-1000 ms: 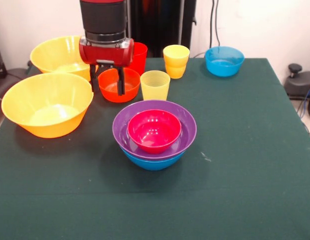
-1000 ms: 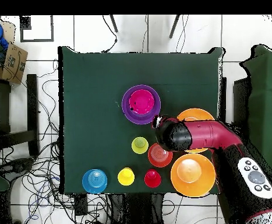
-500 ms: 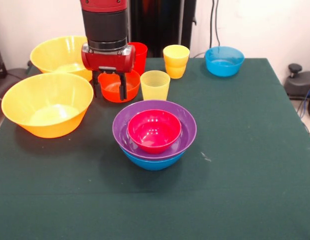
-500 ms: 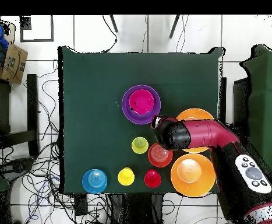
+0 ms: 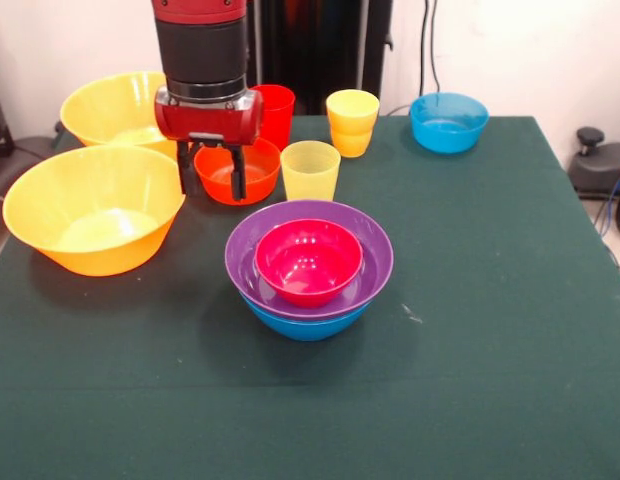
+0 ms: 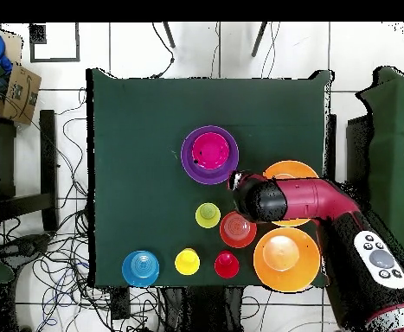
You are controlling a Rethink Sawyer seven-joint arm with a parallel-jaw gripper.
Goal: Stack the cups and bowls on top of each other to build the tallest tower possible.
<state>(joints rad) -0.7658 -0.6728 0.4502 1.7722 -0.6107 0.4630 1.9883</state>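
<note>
Front view, L to R: big yellow-orange bowl [image 5: 93,220] at the counter's [image 5: 470,330] L edge, a 2nd large yellow-orange bowl [image 5: 118,112] behind it. Gripper [image 5: 211,176] hangs next, fingers apart, dark tips in the air above and in front of the orange-red bowl [image 5: 237,169], not touching it. Red cup [image 5: 275,115] sits behind that bowl, partly hidden by the arm. Pale yellow cup [image 5: 310,170] just R of the orange-red bowl, upright. Orange-yellow cups [image 5: 352,122] further back, looking like one nested in the other. Light-blue bowl [image 5: 448,121] far R at the back, well apart from the rest.

The tower [image 5: 309,265] sits mid-counter, nearer the camera: blue bowl [image 5: 305,324] at bottom, wide purple bowl [image 5: 360,250] nested in it, small pink-red bowl [image 5: 308,261] inside on top. All glossy, rims level.

Only the front view shows the fingers and the blue base layer. In the overhead view the arm's [image 6: 309,198] red-black body covers the gripper, and the tower [image 6: 209,154] reads as just pink inside a purple ring. Overhead adds layout: light-blue bowl [image 6: 141,268], orange-yellow cups [image 6: 187,261], red cup [image 6: 227,264] in one row along the bottom edge of the counter [image 6: 136,130]; pale yellow cup [image 6: 208,214] and orange-red bowl [image 6: 237,230] just above that row; one large bowl [image 6: 285,258] clear at R, the other [image 6: 290,168] mostly under the arm.
</note>
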